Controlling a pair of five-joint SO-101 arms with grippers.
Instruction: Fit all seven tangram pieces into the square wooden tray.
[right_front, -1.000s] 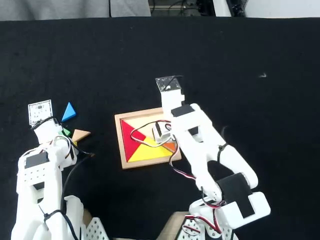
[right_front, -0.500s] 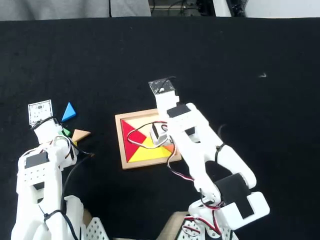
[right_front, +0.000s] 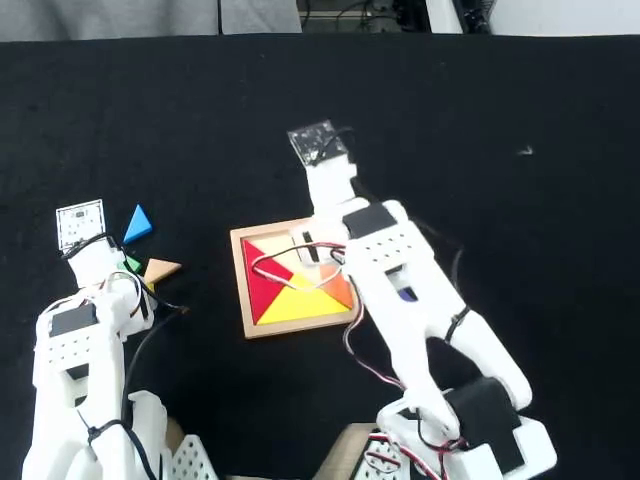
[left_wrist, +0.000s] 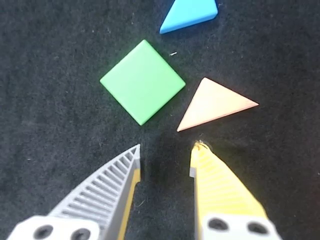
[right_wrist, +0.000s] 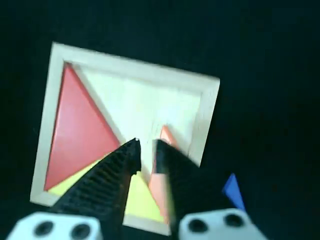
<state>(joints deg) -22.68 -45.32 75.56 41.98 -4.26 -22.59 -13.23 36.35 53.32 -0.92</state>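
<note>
hovering right fingers (right_wrist: 117, 167) above wooden tray (right_wrist: 135, 65)

Left arm (right_front: 80, 345) jaws parted; right arm (right_front: 400, 290) jaws barely.

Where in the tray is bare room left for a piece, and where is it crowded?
In the tray, bare wood lies between the red triangle, the far rim and the orange piece; the right gripper hangs over its edge. Crowded: green square, tan triangle, blue triangle by the left gripper.
</note>
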